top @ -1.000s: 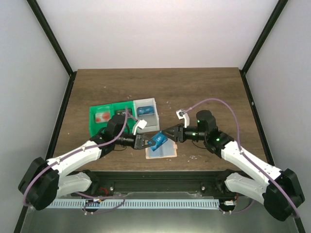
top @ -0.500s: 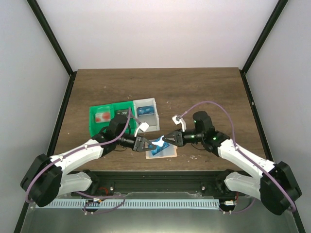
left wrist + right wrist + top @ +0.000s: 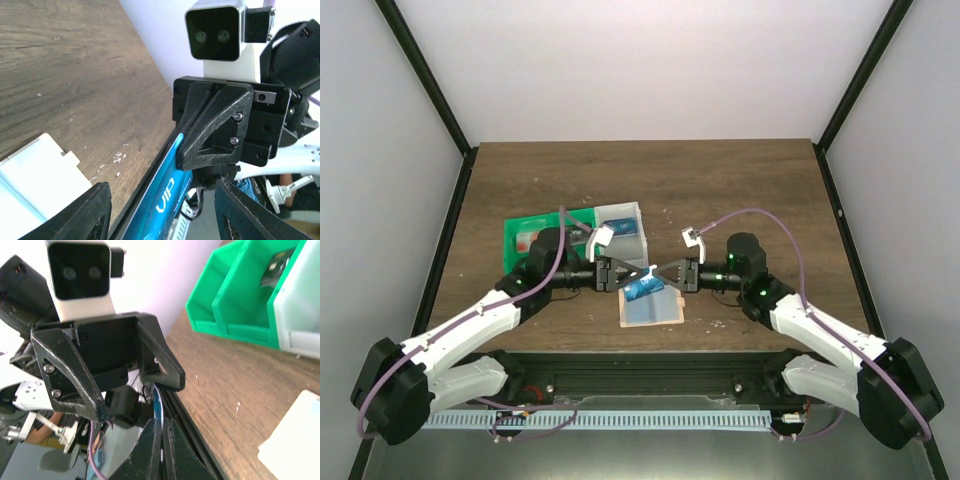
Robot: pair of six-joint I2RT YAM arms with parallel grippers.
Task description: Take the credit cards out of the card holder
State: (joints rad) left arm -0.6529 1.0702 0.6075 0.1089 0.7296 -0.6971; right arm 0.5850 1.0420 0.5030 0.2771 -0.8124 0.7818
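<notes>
The blue credit card (image 3: 642, 288) hangs in the air between the two grippers, above the card holder (image 3: 652, 311), which lies open on the table. My right gripper (image 3: 661, 276) is shut on the card's right end; the right wrist view shows the card's thin edge (image 3: 158, 401) clamped between its fingers (image 3: 172, 452). My left gripper (image 3: 623, 273) is open around the card's other end. In the left wrist view the blue card (image 3: 161, 200) runs between the spread fingers (image 3: 92, 212) without touching them. A pale card with red marks (image 3: 527, 241) lies in the green tray.
A green compartment tray (image 3: 516, 256) and a translucent white box (image 3: 623, 222) stand behind the left arm; both show in the right wrist view, tray (image 3: 240, 300) and box (image 3: 300, 310). The table's front edge runs just below the card holder.
My right gripper closed on the blue card, then my left gripper opened and let it go. Both grippers have risen slightly and now face each other level.
</notes>
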